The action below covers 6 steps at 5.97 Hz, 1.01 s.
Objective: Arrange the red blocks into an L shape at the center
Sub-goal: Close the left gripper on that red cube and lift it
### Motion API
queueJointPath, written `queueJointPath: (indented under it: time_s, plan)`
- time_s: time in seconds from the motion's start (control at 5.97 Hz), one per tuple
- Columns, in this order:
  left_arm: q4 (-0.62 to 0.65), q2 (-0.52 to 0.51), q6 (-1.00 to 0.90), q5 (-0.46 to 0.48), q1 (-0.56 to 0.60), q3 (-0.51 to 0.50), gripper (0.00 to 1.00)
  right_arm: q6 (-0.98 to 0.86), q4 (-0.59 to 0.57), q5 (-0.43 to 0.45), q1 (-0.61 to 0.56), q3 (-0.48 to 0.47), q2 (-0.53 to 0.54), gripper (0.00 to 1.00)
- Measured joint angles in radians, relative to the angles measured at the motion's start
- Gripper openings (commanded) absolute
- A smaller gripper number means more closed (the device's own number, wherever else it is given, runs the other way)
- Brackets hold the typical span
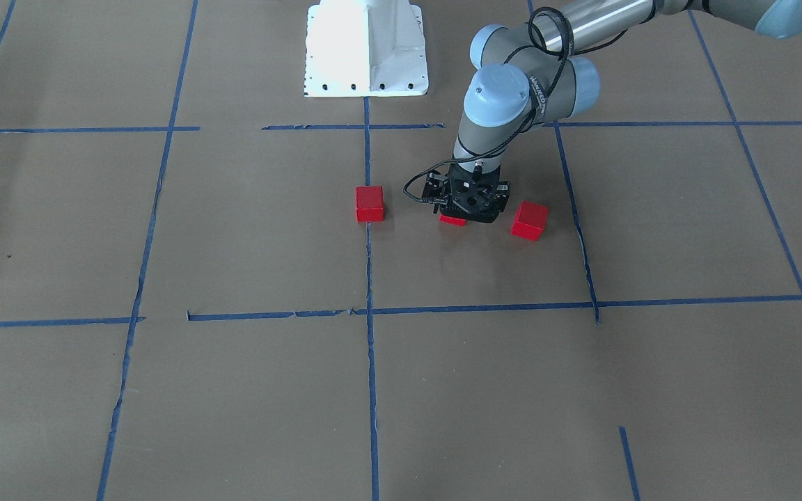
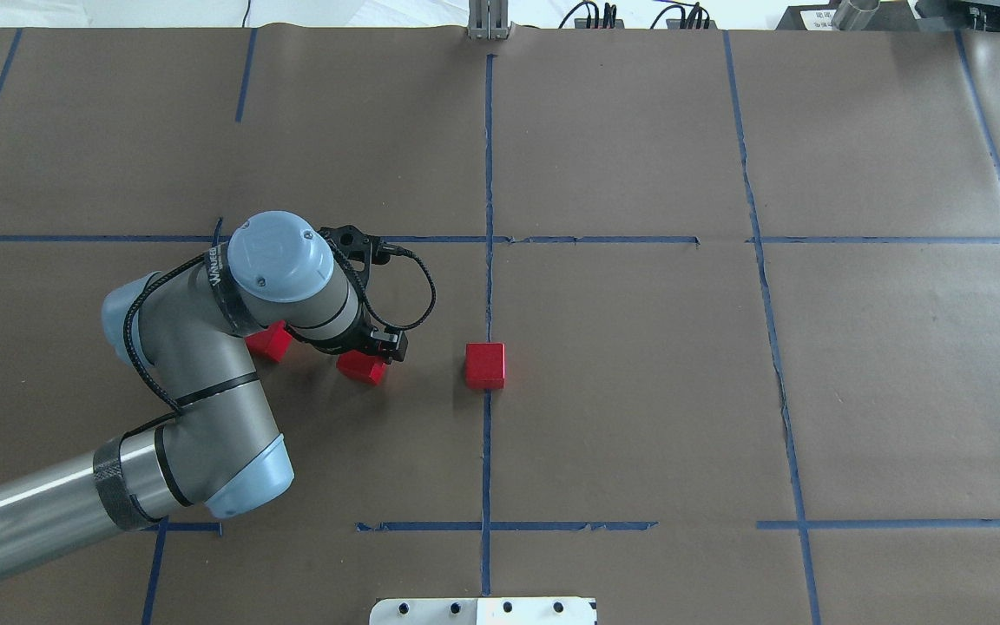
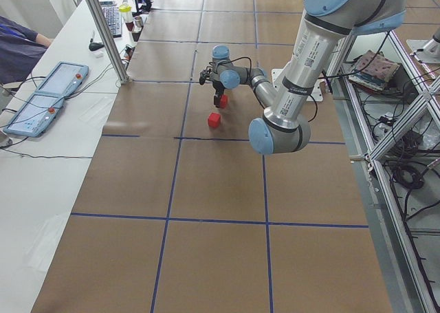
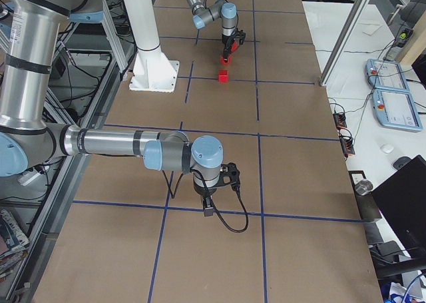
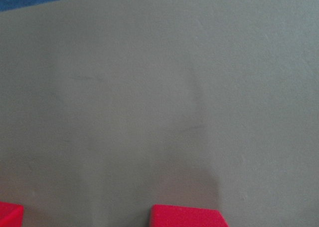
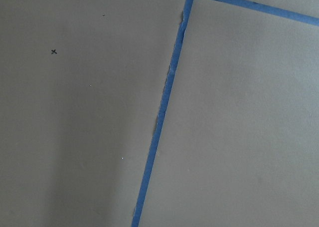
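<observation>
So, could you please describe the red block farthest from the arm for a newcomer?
Start at the white base and follow the blue tape line out from it. The red block sits on that line, alone; the other two blocks lie off it by the left gripper.

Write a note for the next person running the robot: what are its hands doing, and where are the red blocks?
Left gripper: down over the middle red block; jaws hidden, grip unclear.
Right gripper: far off over bare paper; open or shut unclear.
Blocks: a second red block sits on the blue tape line, a third red block lies on the left arm's side. All apart, roughly in a row.
Done: no L yet.
Left: join all three into an L at the center.
</observation>
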State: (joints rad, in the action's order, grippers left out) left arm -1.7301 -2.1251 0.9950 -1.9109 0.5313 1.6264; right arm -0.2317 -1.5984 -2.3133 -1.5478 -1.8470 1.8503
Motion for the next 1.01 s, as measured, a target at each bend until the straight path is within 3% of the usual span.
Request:
queueJointPath:
  time_s: [0.5, 1.01]
  plan:
    - [0.014, -0.034, 0.018, 0.001, 0.016, -0.005, 0.04, 0.001, 0.0, 0.0, 0.0, 0.0, -0.001, 1.0]
    - [0.014, -0.24, 0.122, 0.001, 0.031, -0.201, 0.04, 0.002, 0.0, 0.0, 0.001, 0.0, -0.003, 1.0]
